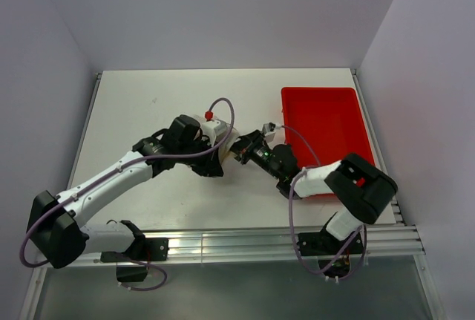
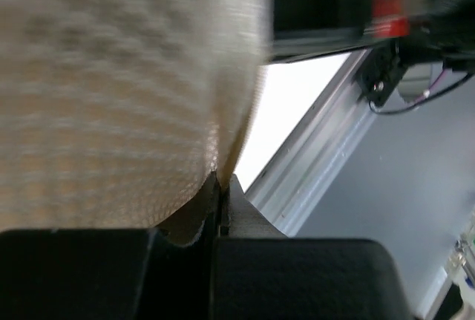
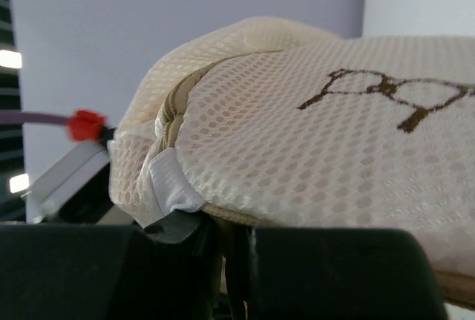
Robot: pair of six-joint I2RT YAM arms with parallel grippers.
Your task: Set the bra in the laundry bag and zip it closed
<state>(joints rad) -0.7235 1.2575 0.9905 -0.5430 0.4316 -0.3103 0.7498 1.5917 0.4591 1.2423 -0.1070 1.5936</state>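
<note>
Your tabletop (image 1: 148, 105) is white and matte, with a small dark mark toward its far left. A red tray (image 1: 326, 116), rectangular and shallow, sits on the right side with its long sides running near to far, close to the right edge; its near end is partly hidden. Pale lilac-grey walls close in the back (image 1: 223, 15), the left (image 1: 37, 112) and the right (image 1: 434, 112). A ribbed aluminium rail (image 1: 237, 242) runs along the near edge. In the left wrist view you see it slanting beside a bright strip of tabletop.
</note>
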